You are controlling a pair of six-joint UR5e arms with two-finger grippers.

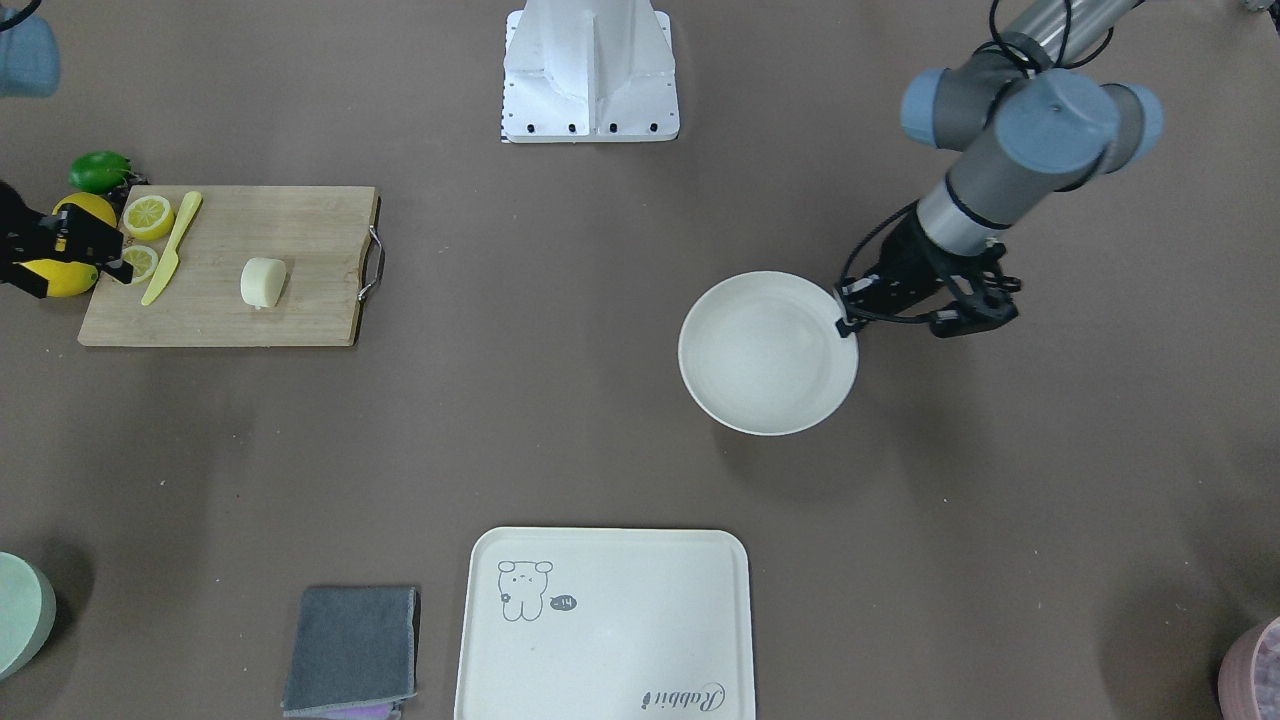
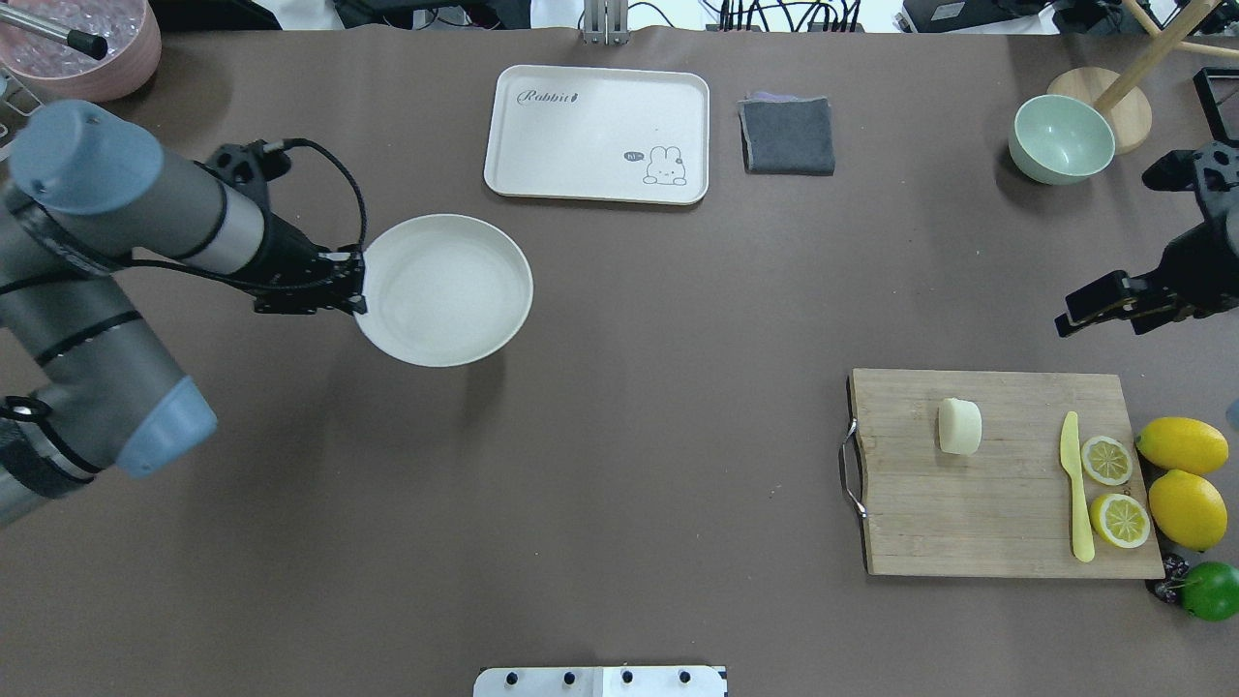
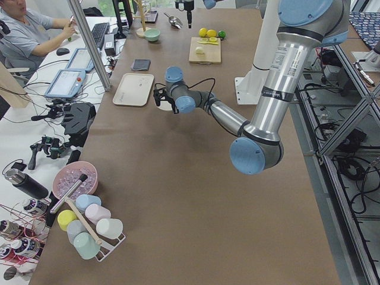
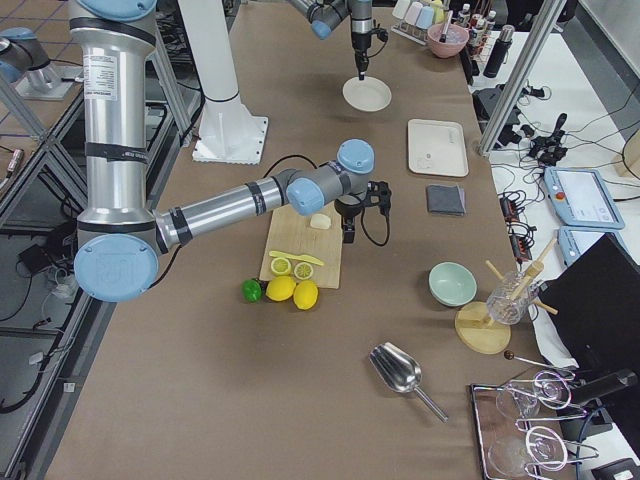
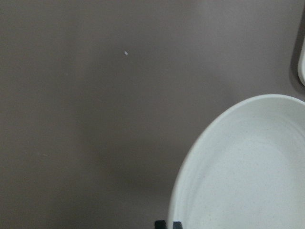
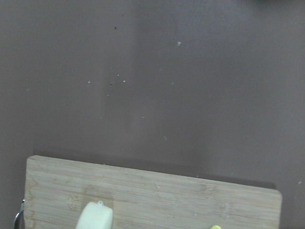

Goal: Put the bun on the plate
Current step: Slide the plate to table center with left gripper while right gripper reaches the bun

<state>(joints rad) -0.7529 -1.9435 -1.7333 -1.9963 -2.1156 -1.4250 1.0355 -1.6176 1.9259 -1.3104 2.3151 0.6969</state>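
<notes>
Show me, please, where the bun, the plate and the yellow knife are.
bun [image 2: 959,427]: overhead exterior view, middle of its side.
plate [image 2: 445,290]: overhead exterior view, bare floor.
yellow knife [image 2: 1075,489]: overhead exterior view, mid-length.

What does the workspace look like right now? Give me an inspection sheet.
Surface: brown table, a few specks beyond the cutting board.
Job's things: bun on the board, untouched; plate empty, far across the table.
Clutter: yellow knife and lemon halves on the board; whole lemons and lime beside it; rabbit tray, grey cloth, green bowl, pink bowl.
Grippers: left gripper appears shut on the plate's rim; right gripper open, holding nothing, hovering off the board's far edge.
Cables: black cable loops over the left wrist.
Surroundings: person at a desk, cup rack, metal scoop.
</notes>
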